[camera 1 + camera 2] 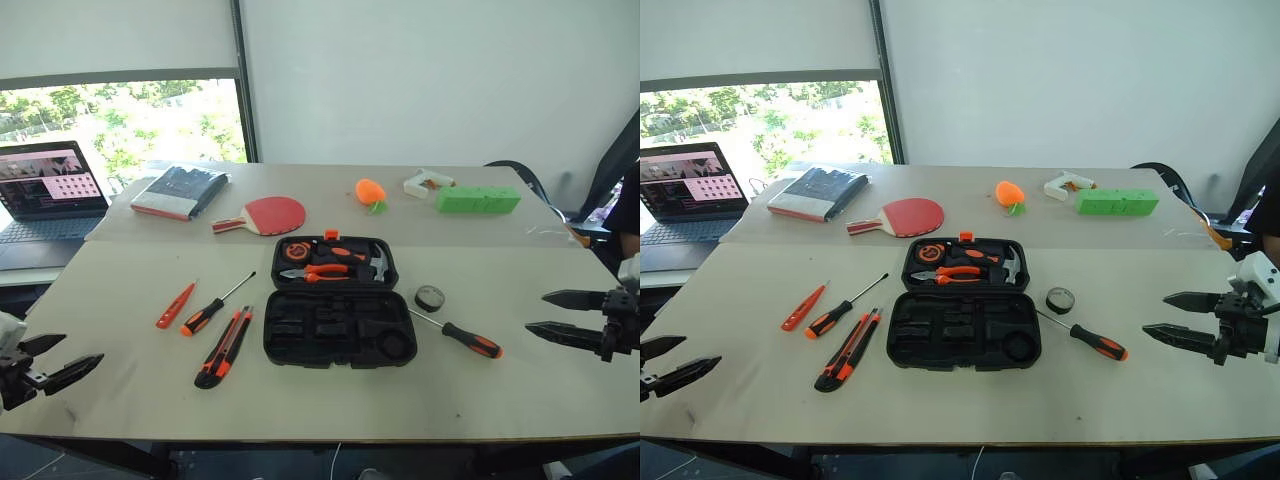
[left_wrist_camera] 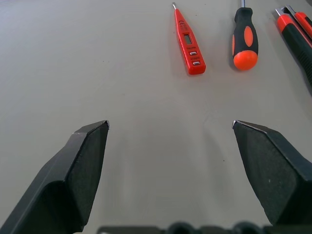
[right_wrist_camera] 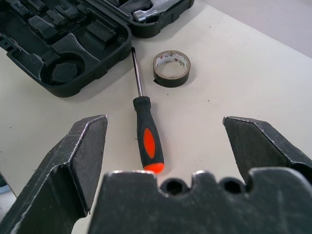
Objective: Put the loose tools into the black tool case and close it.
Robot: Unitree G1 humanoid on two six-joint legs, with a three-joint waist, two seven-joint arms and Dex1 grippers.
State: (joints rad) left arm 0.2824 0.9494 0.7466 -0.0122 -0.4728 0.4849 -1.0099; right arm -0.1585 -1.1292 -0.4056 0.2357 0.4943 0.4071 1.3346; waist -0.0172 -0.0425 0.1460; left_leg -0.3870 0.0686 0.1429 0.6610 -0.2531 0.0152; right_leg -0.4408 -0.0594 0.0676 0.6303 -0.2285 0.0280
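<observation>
Black tool case, moulded plastic, lies open; both hands spread, seemingly empty.

The tool case lies open at the middle of the surface, its lid half away from the robot. To its left lie the utility knife, a screwdriver and the tester; to its right lie the tape roll and a second screwdriver. Behind the case lies a paddle, with a book further left.
</observation>
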